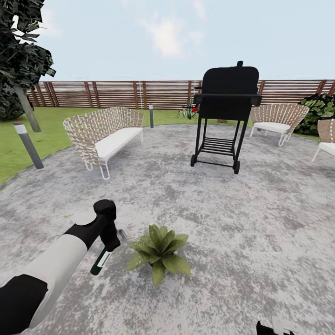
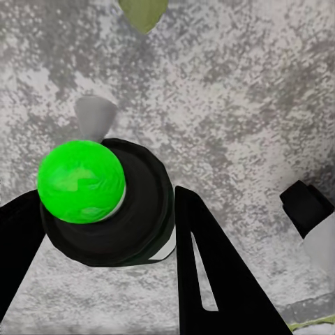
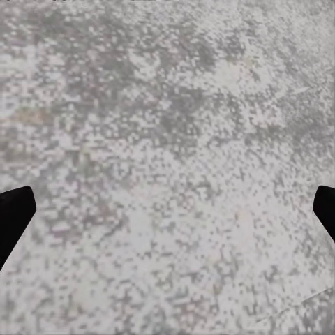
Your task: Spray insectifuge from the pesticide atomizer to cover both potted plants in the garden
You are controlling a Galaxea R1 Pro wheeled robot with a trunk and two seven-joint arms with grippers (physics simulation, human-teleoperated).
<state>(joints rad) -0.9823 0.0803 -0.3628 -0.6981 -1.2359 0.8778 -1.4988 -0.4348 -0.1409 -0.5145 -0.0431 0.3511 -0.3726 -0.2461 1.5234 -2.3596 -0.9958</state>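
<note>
Atomizer (image 1: 101, 261) top visible between fingers (image 2: 209, 265)

The patio (image 1: 260, 232) is mottled grey and white. The plant (image 1: 159, 250) has green pointed leaves. The atomizer (image 1: 101, 262) is black, with a bright green cap (image 2: 81, 181). The left arm (image 1: 51, 270) is white with black joints. The grill (image 1: 227, 111) is black. The sofa (image 1: 104, 135) is woven tan with white cushions. The fence (image 1: 116, 94) is brown and slatted, the lawn (image 1: 51, 128) green.

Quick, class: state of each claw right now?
Left claw: closed on the pesticide atomizer.
Right claw: open, holding nothing, over the paving.
</note>
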